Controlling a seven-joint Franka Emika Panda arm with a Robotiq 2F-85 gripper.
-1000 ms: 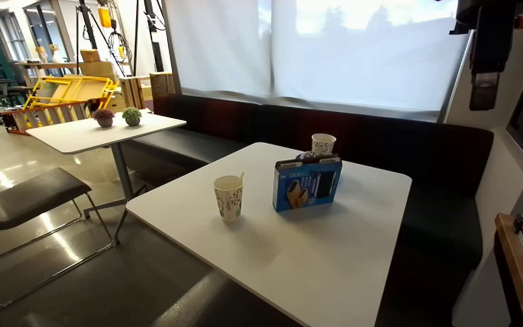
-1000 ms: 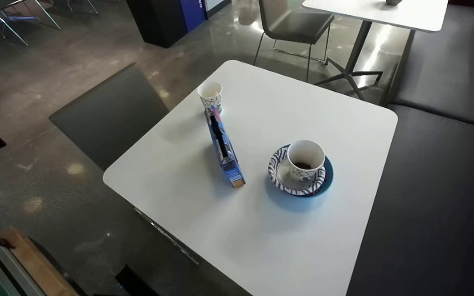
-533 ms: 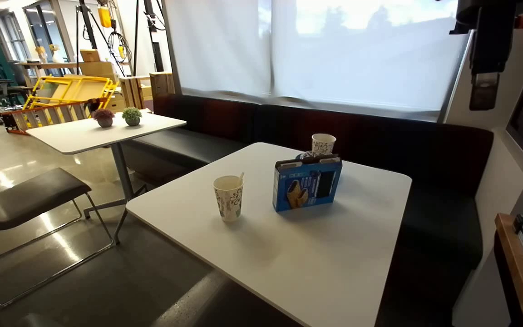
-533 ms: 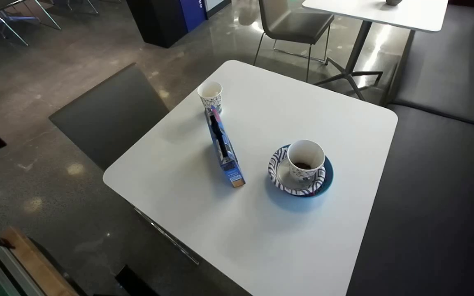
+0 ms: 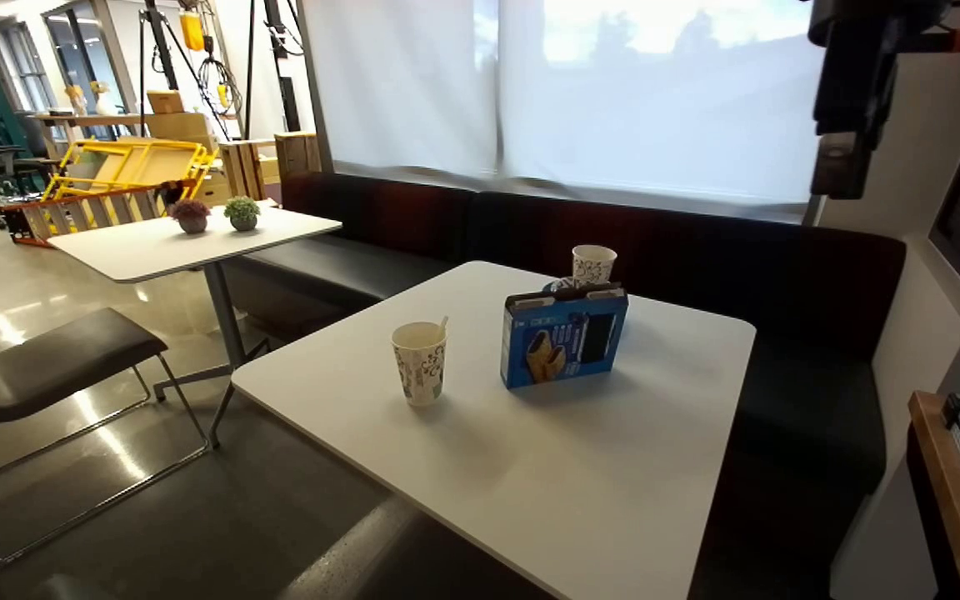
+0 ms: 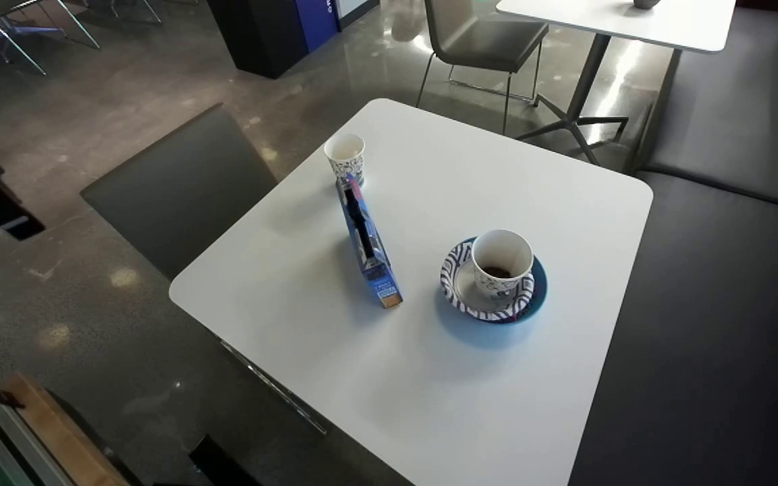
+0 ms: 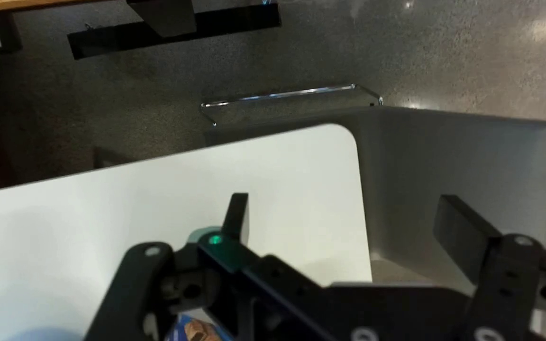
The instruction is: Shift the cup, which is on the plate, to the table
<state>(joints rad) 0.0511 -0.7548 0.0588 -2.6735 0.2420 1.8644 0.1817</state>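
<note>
Our claw (image 7: 346, 208) is spread wide, and we see no thing held in it. It hangs up high, well apart from the cup (image 6: 501, 260) we want. Seen in an exterior view, the blue box (image 6: 370, 246) stands between the two. If we go in too low, we may bump the box over, maybe right into the cup. We may also pick the wrong one, since a second cup (image 6: 346, 162) with much the same swirls stands on the box's other side. Our cup is on the paper plate (image 6: 453, 280), and a blue dish (image 6: 541, 287) sits under that. If we grab too low, the plate may come up too. If we pinch too hard, the sides may bend, and a tip may spill what is inside onto the table (image 6: 470, 405). Our cup is white, with dark swirls outside, a wide round mouth and a slimmer bottom. We see something dark (image 6: 497, 273), maybe coffee, down in it.
</note>
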